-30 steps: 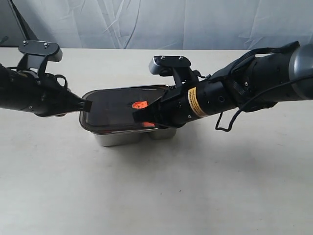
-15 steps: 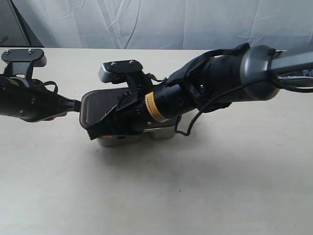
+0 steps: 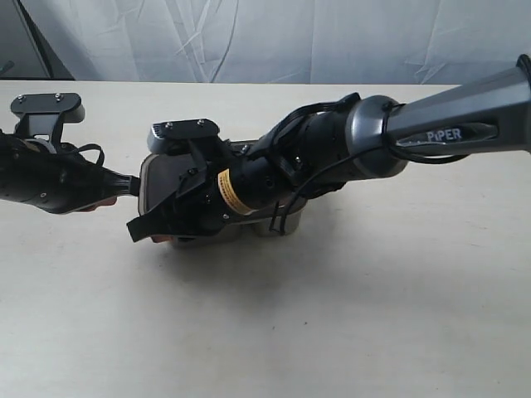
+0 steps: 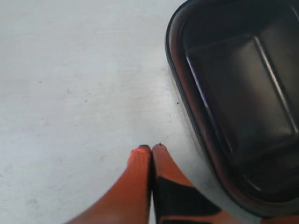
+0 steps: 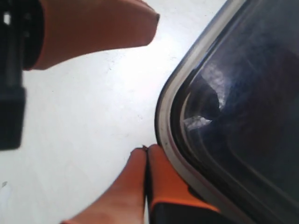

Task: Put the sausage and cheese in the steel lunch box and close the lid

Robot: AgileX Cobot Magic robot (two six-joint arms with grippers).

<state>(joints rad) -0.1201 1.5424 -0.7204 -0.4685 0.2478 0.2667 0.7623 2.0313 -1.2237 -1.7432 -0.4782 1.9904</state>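
Note:
The dark translucent lid [image 3: 159, 176] lies on top of the steel lunch box [image 3: 267, 227], most of it covered by my right arm. That arm reaches left across the box. My right gripper [image 3: 134, 230] is shut and empty, its tips beside the lid's [image 5: 243, 107] front left corner [image 5: 147, 150]. My left gripper [image 3: 133, 184] is also shut on nothing, its tips [image 4: 152, 148] over the table just left of the lid's [image 4: 233, 93] black rim. Its orange fingers [image 5: 103, 28] show in the right wrist view. The sausage and cheese are hidden.
The box stands on a pale table [image 3: 332, 315], with a white cloth backdrop [image 3: 290, 41] behind. The right arm's body [image 3: 365, 153] stretches from the right edge across the box.
My right arm has swept left across the lid, so its gripper now sits past the box's front left corner. The left gripper stayed shut near the lid's left edge.

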